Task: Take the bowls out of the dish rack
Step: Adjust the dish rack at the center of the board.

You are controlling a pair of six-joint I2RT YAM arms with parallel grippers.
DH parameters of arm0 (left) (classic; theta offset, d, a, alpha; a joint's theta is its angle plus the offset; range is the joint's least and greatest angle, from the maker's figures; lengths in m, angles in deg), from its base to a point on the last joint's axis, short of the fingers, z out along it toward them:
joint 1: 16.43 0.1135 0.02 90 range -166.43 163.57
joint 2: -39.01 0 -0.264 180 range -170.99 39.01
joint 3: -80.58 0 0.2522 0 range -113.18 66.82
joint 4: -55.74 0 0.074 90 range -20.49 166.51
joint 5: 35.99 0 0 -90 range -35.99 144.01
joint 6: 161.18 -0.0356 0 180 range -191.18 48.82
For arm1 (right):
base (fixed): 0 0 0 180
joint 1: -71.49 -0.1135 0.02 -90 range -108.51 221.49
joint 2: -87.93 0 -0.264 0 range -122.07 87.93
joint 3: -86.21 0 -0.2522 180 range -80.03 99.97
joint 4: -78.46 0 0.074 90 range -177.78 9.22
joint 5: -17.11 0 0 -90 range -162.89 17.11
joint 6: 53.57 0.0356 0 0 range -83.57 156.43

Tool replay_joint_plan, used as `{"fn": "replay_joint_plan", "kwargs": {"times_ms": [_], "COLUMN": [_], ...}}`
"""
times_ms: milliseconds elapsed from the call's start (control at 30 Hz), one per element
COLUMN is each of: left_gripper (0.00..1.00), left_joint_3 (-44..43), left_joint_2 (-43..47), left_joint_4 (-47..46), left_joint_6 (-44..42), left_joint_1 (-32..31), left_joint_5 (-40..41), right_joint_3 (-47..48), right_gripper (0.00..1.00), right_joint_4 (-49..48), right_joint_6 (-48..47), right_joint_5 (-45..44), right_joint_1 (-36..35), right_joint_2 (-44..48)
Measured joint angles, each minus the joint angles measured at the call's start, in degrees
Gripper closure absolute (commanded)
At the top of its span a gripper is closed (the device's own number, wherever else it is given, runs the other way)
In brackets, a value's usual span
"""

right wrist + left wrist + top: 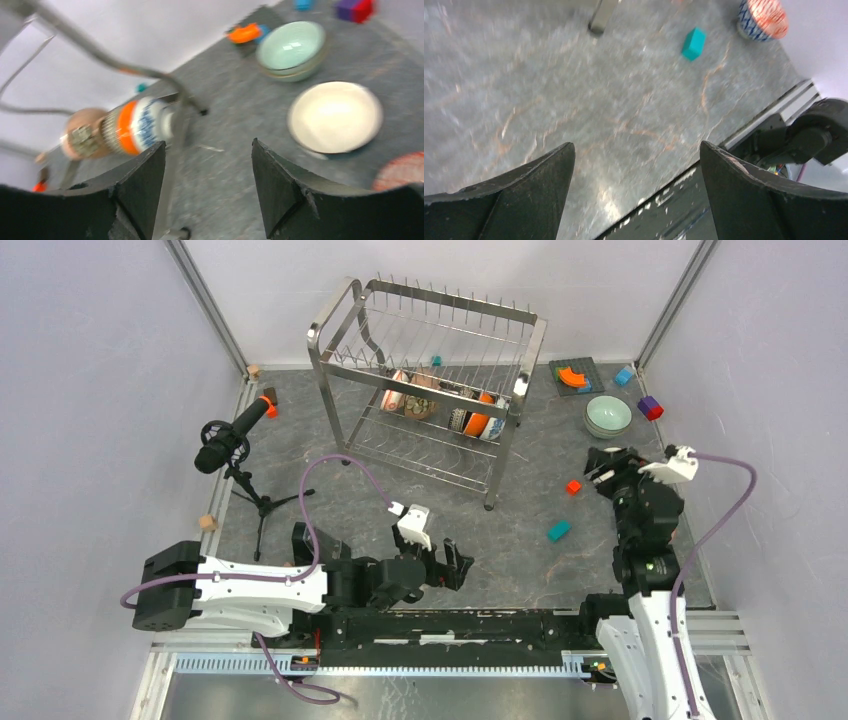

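Pale green ceramic bowl (290, 47) and cream ceramic bowl (335, 115) sit unloaded beyond the parted, empty right gripper (207, 150); patterned bowls (135, 125) wait leftward in the steel wire dish rack (100, 57). Left gripper (636, 147) gapes empty.

Left arm (260, 585) folded low, left fingers (549, 170) spread wide, right arm (645, 540) raised, right fingers (145, 170) parted, empty.

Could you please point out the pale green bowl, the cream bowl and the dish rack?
Pale green bowl (608, 415): top external view, its inside.
Cream bowl (335, 116): right wrist view, its inside.
Dish rack (455, 301): top external view, upper rear rail.
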Motion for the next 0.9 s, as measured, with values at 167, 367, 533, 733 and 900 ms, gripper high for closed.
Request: {"fn": "replay_joint_plan", "kwargs": {"times_ms": [167, 367, 533, 733, 900], "left_gripper": [0.0, 0.0, 0.0, 0.0, 0.07], "left_joint_3": [-5.35, -7.8, -15.63, -19.78, -23.8], "left_joint_2": [-0.2, -5.46, -15.58, -20.79, -26.27], "left_joint_4": [-8.28, -28.35, -31.76, -32.85, -33.07], "left_joint_6": [-18.67, -43.08, -51.65, -51.95, -51.89], "left_joint_1": [-0.04, 1.29, 8.09, 14.86, 17.09], "left_joint_5": [3.69, 0.61, -5.2, -9.68, -12.92], "right_joint_3": [-11.06, -16.44, -24.92, -30.32, -30.32], "right_gripper": [0.32, 0.33, 0.33, 0.32, 0.31], "right_joint_4": [-10.01, -10.45, -12.7, -11.54, -14.36], "right_joint_6": [2.08, 2.05, 3.74, 1.92, 0.42], "right_joint_5": [9.92, 12.83, 9.86, 10.16, 12.17], "right_joint_1": [-6.23, -9.44, -13.03, -15.08, -15.8], "right_joint_2": [5.64, 9.86, 16.92, 21.99, 23.45]}}
